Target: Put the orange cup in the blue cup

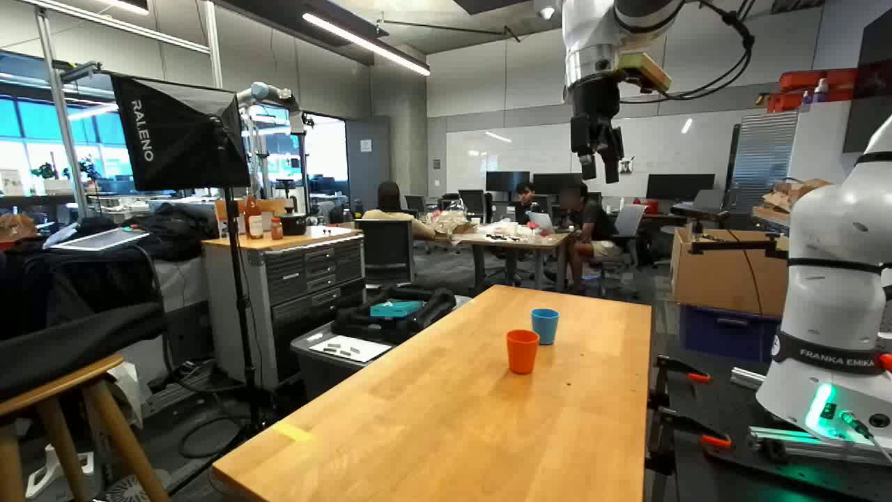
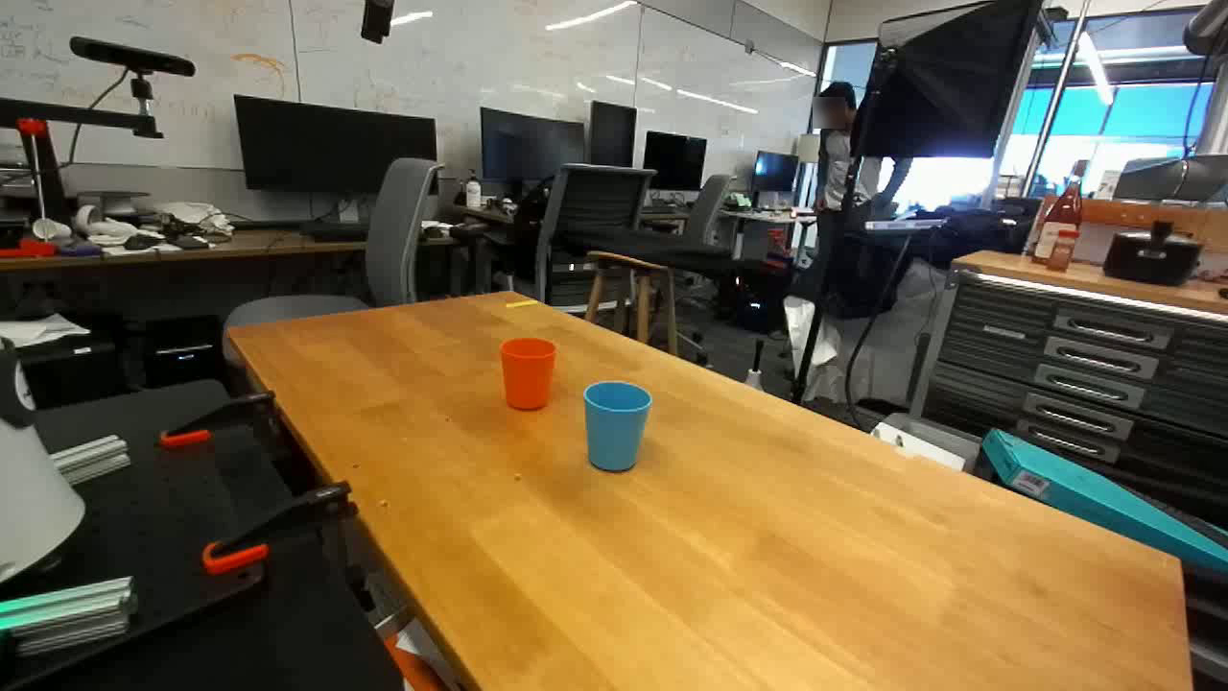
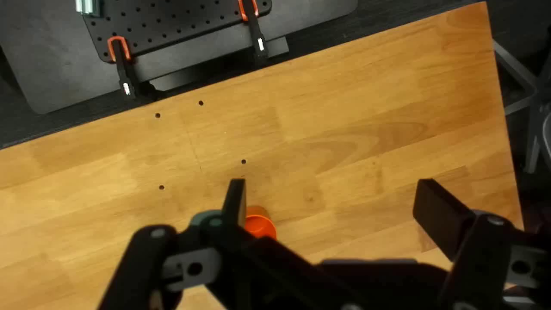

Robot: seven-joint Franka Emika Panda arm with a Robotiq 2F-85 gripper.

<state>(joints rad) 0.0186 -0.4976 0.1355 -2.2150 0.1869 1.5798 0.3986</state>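
The orange cup (image 1: 523,352) stands upright on the wooden table (image 1: 446,418). The light-blue cup (image 1: 545,326) stands upright close to it. In an exterior view the orange cup (image 2: 528,374) and the blue cup (image 2: 617,427) show a small gap between them. My gripper (image 1: 601,169) hangs high above the table, pointing down, open and empty. In the wrist view the orange cup (image 3: 260,224) shows partly behind the left finger of the open gripper (image 3: 330,186). A teal patch beside that finger is blurred; I cannot tell whether it is the blue cup.
Black clamps with orange parts (image 2: 235,557) grip the black board beside the table. A strip of yellow tape (image 1: 294,432) lies on the table. A softbox light (image 1: 181,132) and a drawer cabinet (image 1: 306,279) stand beyond the table. People sit in the background.
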